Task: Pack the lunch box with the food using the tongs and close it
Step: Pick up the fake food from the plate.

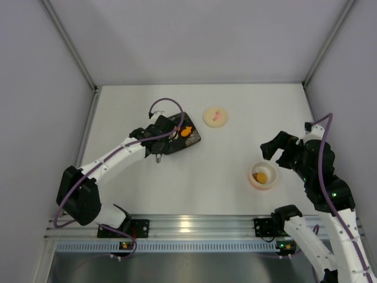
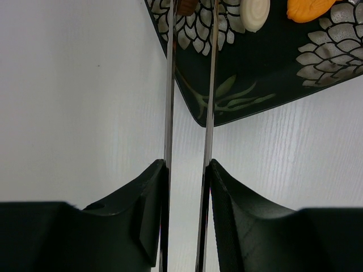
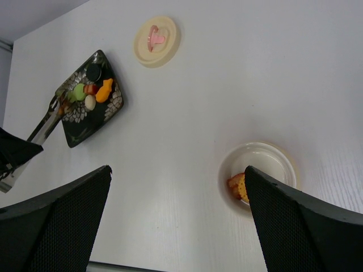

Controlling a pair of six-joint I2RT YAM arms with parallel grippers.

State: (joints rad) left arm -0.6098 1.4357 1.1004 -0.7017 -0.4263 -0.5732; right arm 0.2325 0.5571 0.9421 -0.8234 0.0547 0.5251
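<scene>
My left gripper (image 2: 188,164) (image 1: 160,141) is shut on the thin metal tongs (image 2: 168,85) (image 3: 48,122), one finger pressing each arm. The tong tips reach over the dark patterned plate (image 2: 272,68) (image 1: 191,141), on either side of a brown piece (image 2: 186,5). An orange piece (image 2: 309,8) (image 1: 186,132), a cream piece (image 2: 254,12) and a green piece (image 3: 78,92) lie on the plate. The round lunch box (image 1: 263,167) (image 3: 266,161) stands at the right and holds orange food (image 3: 238,186). My right gripper (image 3: 177,170) (image 1: 277,154) hovers open high above the table, holding nothing.
The cream lid (image 1: 215,116) (image 3: 156,41) with a pink mark lies flat on the white table to the right of the plate. A small dark round item (image 3: 94,72) sits at the plate's far corner. Grey walls enclose the table on three sides.
</scene>
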